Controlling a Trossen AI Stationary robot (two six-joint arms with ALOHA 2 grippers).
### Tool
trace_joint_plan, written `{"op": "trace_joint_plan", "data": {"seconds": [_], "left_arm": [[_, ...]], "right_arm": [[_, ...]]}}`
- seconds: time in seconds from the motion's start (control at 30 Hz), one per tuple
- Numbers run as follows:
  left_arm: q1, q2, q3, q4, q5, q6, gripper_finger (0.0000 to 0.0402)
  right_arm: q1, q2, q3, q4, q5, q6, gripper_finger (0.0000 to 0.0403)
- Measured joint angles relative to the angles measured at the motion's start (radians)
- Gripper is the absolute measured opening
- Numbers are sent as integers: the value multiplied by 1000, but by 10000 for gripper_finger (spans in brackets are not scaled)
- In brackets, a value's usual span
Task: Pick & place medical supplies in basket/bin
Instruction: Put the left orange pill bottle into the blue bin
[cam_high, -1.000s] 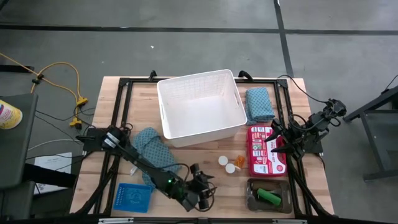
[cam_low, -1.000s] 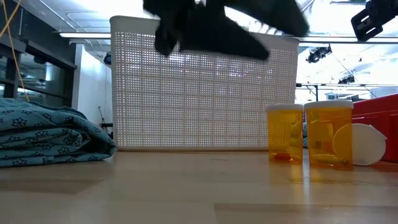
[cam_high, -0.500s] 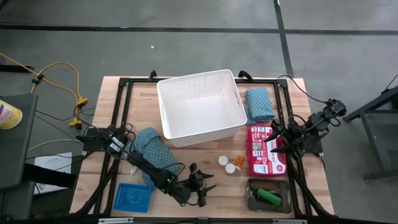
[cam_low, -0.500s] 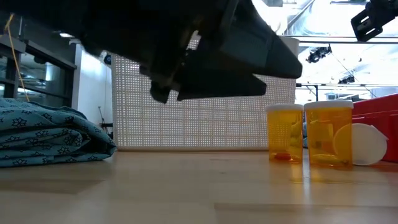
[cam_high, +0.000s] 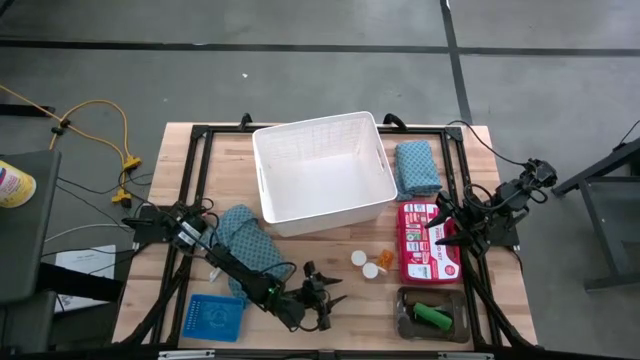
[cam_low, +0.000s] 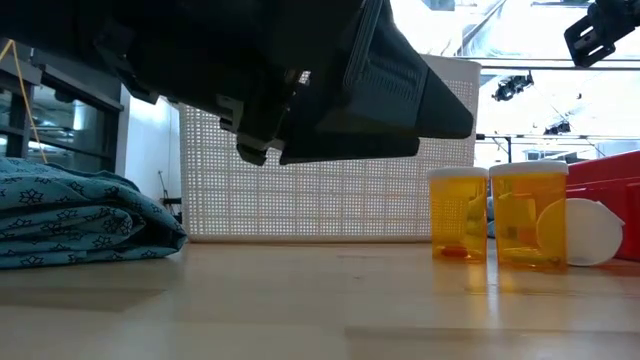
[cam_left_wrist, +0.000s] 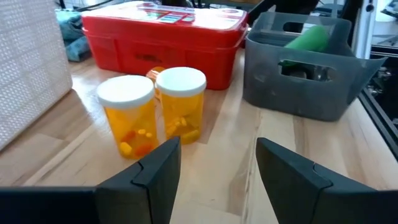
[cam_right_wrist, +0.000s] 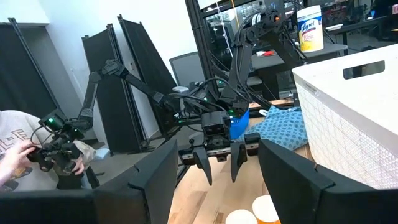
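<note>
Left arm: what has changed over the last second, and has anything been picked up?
The left gripper has turned slightly, facing the two pill bottles, and has dropped lower in the low view. Its jaws stay open and empty. The right gripper still waits, jaws open, over the red case. The bottles, the white basket, both teal cloths and both trays have not moved.
</note>
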Motion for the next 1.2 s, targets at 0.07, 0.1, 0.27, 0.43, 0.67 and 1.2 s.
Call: {"op": "trace_joint_plan", "data": {"seconds": [0.07,0.1,0.27,0.43,0.67,1.2], "left_arm": [[0,0,0,1,24,0,202],[0,0,0,1,37,-1,202],[0,0,0,3,73,-3,202],[1,-1,1,3,73,-3,202],[20,-1,1,3,74,-3,202],[100,-1,1,3,74,-2,202]], "right_arm": [[0,0,0,0,0,0,211],[0,0,0,0,0,0,211],[0,0,0,0,0,0,211],[0,0,0,0,0,0,211],[0,0,0,0,0,0,211],[0,0,0,1,0,0,211]]}}
